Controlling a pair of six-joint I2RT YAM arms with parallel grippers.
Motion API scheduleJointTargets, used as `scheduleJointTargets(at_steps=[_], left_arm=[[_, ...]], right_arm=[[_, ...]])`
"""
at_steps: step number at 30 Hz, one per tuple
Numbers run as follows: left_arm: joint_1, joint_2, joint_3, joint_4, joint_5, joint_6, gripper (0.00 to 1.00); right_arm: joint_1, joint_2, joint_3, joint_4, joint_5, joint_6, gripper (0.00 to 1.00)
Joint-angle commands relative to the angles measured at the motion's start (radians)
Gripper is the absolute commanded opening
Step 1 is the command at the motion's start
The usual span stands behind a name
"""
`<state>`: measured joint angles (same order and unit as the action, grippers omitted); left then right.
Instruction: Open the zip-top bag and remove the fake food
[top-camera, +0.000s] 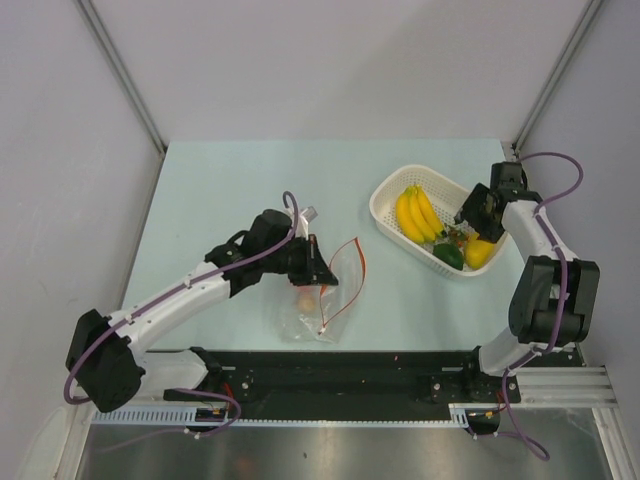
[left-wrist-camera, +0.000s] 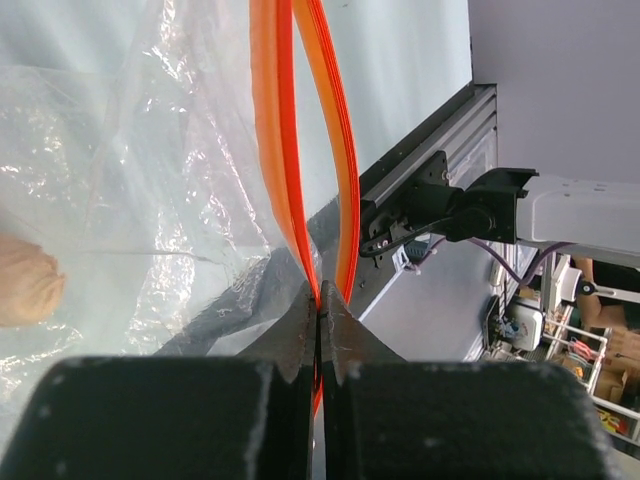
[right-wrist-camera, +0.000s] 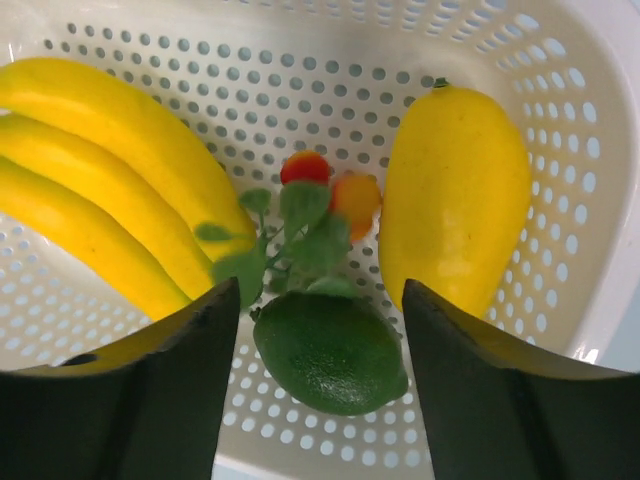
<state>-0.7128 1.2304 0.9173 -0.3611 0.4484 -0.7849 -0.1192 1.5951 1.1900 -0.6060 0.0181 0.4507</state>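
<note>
The left gripper (left-wrist-camera: 318, 330) is pinching shut on one red lip of the zip-top bag (top-camera: 318, 300), which is lying by the table's (top-camera: 240, 180) near edge with a tan egg-like piece (top-camera: 304, 300) inside. A one-sided pull is risking dragging the whole bag. The right gripper (right-wrist-camera: 320, 290) is hanging wide and empty over the basket (top-camera: 385, 215) of bananas (top-camera: 415, 213) near the right edge.

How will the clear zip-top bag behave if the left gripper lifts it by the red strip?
Probably floppy: the zip-top bag is thin, creased film and would likely sag under the left gripper, which pinches only its red zip strip. It looks light, so it may slide easily. The tan egg-like piece inside would probably roll to the lowest corner.
</note>
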Motion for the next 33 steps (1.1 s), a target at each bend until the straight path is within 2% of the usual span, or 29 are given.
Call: scheduleJointTargets(at_steps=[1,3,8,16,19,20,22,27,30,33], left_arm=[[0.007,-0.058,-0.037,0.050,0.006,-0.034,0.00],[0.007,-0.063,-0.046,0.062,0.007,-0.045,0.00],[0.006,-0.062,-0.063,0.125,0.045,-0.112,0.00],[0.006,-0.032,-0.046,0.169,0.056,-0.132,0.00],[0.004,-0.016,-0.025,0.165,0.068,-0.142,0.00],[0.003,-0.014,-0.014,0.171,0.069,-0.142,0.00],[-0.002,-0.002,0.000,0.165,0.064,-0.137,0.00],[-0.008,0.049,0.046,0.183,0.075,-0.140,0.00],[-0.023,0.089,0.100,0.176,0.093,-0.142,0.00],[-0.045,0.110,0.143,0.177,0.085,-0.148,0.00]], right_arm=[[0.006,-0.029,0.054,-0.037,-0.007,-0.012,0.73],[0.013,-0.043,0.054,-0.072,-0.004,-0.015,0.77],[0.053,-0.133,0.054,-0.171,-0.035,-0.007,0.77],[0.349,-0.340,0.033,-0.250,0.013,-0.049,0.77],[0.439,-0.402,0.019,-0.273,-0.054,-0.027,0.75],[0.464,-0.421,0.011,-0.265,-0.078,-0.015,0.74],[0.522,-0.467,-0.010,-0.253,-0.121,0.009,0.64],[0.720,-0.517,-0.058,-0.170,-0.107,0.091,0.47],[0.779,-0.503,-0.082,-0.127,-0.131,0.144,0.39],[0.819,-0.486,-0.082,-0.095,-0.135,0.169,0.38]])
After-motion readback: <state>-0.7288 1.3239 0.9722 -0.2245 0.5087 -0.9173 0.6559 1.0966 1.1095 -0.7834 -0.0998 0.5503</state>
